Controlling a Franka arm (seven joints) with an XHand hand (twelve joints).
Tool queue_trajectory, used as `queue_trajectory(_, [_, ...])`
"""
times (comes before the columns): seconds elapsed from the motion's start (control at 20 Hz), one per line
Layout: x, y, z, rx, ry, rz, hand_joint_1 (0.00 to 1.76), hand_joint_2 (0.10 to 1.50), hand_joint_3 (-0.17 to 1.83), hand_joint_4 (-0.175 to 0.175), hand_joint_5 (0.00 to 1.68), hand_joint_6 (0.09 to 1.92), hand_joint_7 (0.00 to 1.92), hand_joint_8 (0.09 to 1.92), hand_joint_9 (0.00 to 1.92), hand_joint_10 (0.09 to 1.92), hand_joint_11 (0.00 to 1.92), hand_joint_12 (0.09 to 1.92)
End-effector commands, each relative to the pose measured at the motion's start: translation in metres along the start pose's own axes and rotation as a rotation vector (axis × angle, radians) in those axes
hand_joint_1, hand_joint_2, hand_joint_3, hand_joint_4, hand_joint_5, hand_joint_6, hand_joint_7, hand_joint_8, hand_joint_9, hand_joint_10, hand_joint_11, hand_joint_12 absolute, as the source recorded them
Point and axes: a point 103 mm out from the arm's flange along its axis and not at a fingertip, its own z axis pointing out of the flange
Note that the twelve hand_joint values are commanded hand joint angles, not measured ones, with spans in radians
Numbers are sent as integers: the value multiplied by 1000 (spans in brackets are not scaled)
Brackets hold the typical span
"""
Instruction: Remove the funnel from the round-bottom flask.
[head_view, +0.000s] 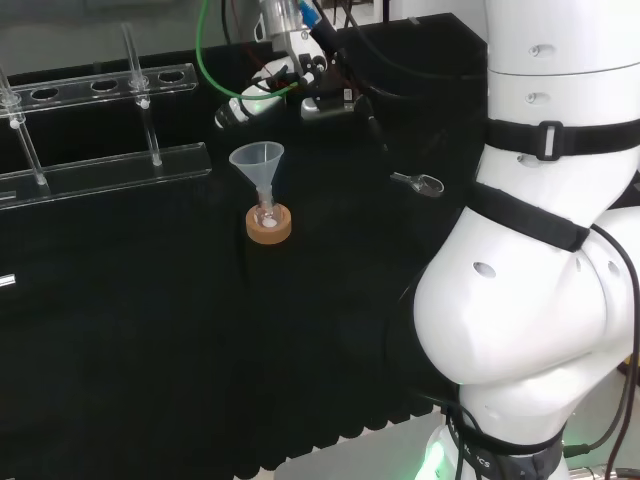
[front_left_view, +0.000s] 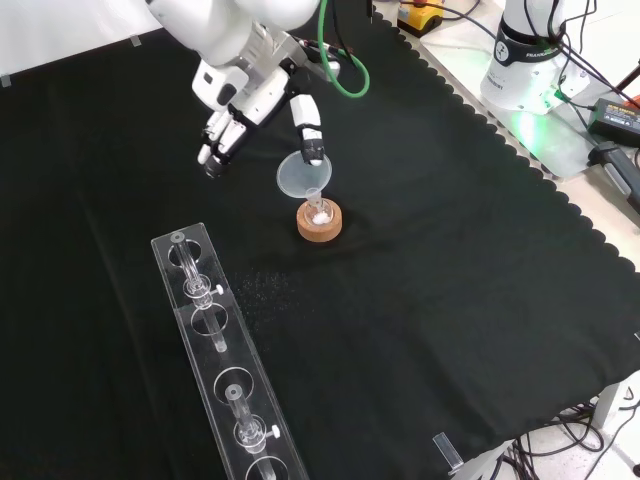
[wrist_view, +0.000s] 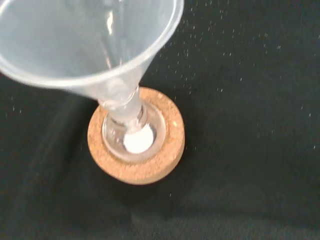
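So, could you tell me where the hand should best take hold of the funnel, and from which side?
Probably at the wide cone of the funnel, near its rim, coming from above. Its stem sits upright in the flask on the cork ring, so the cone is the free part, and the open hand hangs near it.

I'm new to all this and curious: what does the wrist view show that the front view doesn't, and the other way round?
Wrist view, just closer up: white powder at the flask's bottom and pale specks scattered on the cloth. Front view alone: the hand hovering beside the funnel, fingers relaxed, and a clear tube rack. Both: the funnel seated in the round-bottom flask on its cork ring.
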Motion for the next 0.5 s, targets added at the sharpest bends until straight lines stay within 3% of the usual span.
queue_trajectory(0.05, [23, -29, 27, 48, -45, -5, 68, 667, 13, 12, 0, 87, 0, 87, 0, 87, 0, 1259])
queue_trajectory(0.2, [29, -38, 32, 57, -51, 19, 43, 677, 17, 14, 0, 87, 0, 87, 0, 87, 0, 1260])
queue_trajectory(0.5, [45, -33, 57, 31, -151, 48, 21, 683, 19, 15, 0, 87, 0, 87, 0, 87, 0, 1307])
